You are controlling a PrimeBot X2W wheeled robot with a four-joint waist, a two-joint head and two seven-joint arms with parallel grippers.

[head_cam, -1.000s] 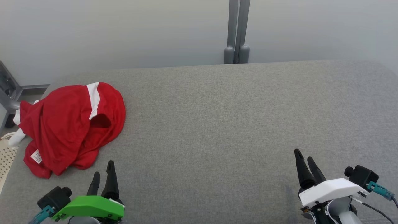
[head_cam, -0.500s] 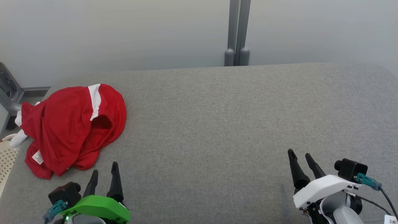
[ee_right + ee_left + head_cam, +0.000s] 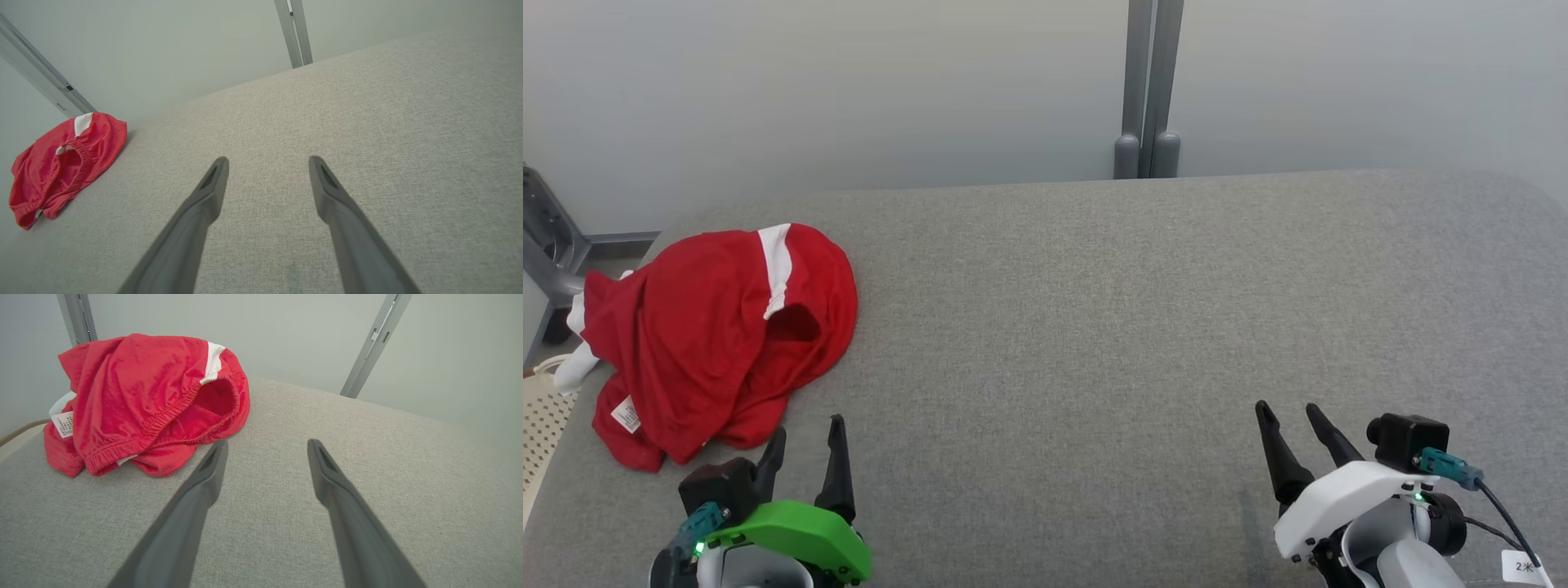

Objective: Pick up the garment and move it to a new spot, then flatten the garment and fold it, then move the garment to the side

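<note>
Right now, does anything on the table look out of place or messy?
Yes: the red garment lies crumpled in a heap at the left edge of the grey table, partly overhanging it, white label exposed.

The bunched red garment (image 3: 711,327) is hiding its own inner layers, and the print on its white label (image 3: 627,414) is showing too small to read. The head view's left edge is cutting off a cream perforated object (image 3: 543,416), leaving too little to name; the top edge is cutting the grey post (image 3: 1147,82).
</note>
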